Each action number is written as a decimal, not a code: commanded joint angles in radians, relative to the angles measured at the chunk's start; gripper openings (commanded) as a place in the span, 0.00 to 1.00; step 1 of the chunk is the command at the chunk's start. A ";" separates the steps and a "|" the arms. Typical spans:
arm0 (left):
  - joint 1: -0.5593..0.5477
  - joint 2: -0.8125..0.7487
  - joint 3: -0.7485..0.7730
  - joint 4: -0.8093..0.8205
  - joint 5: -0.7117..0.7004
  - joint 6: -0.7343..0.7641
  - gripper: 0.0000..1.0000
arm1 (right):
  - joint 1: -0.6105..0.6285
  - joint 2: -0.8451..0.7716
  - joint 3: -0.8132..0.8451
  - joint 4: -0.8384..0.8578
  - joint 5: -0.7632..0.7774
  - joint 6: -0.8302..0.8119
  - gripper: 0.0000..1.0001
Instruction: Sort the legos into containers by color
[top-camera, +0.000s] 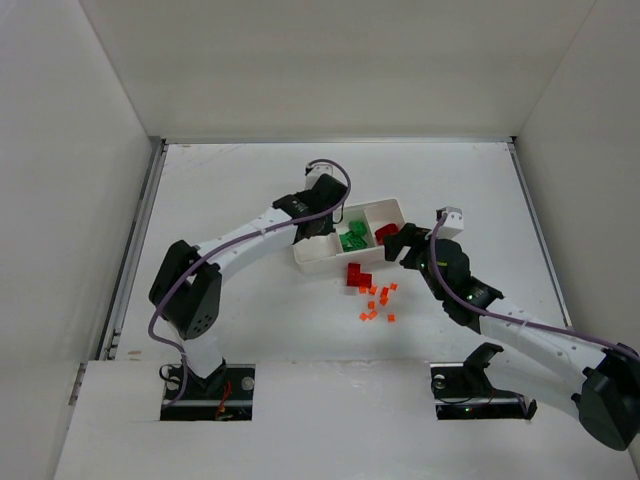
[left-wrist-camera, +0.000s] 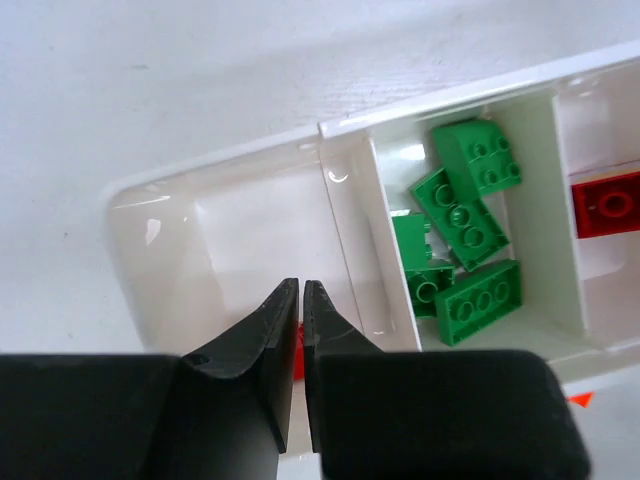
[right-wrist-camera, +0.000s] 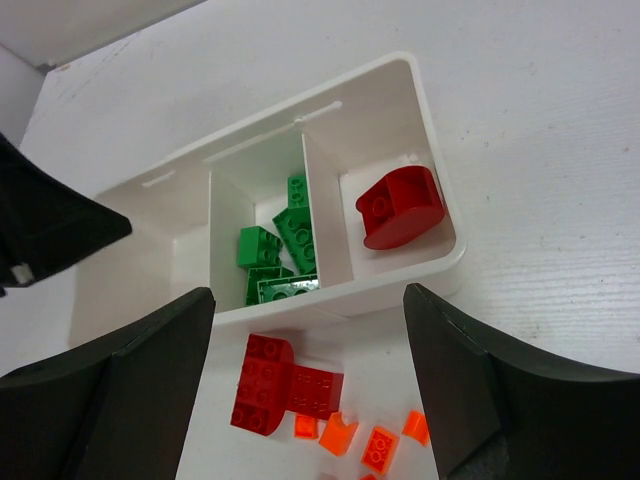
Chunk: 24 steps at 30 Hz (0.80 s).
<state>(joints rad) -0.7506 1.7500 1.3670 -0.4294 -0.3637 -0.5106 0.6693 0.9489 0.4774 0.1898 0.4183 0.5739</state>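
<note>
My left gripper (left-wrist-camera: 301, 285) is shut over the empty left compartment (left-wrist-camera: 240, 230) of the tray (left-wrist-camera: 430, 105); whether it pinches anything I cannot tell. My right gripper (right-wrist-camera: 305, 300) gapes empty to the right of loose red bricks (right-wrist-camera: 270, 385) just near the tray, my likely next pick. From above, orange bits (top-camera: 378, 300) litter the white table (top-camera: 230, 200), white walls (top-camera: 330, 70) around.

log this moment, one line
left tool shut over empty compartment | right tool open near tray | green legos sorted | loose red legos, orange bits on table
</note>
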 joint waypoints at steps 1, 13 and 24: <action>0.007 -0.052 0.003 -0.003 -0.021 0.020 0.05 | 0.005 -0.010 0.003 0.057 -0.004 0.007 0.82; 0.021 0.028 0.030 -0.147 0.080 -0.016 0.38 | 0.008 -0.006 0.004 0.057 -0.009 0.007 0.83; 0.026 0.022 0.007 -0.187 0.089 -0.032 0.33 | 0.008 0.001 0.007 0.057 -0.018 0.007 0.83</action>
<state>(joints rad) -0.7300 1.8015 1.3766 -0.5739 -0.2802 -0.5316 0.6693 0.9493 0.4774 0.1917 0.4141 0.5739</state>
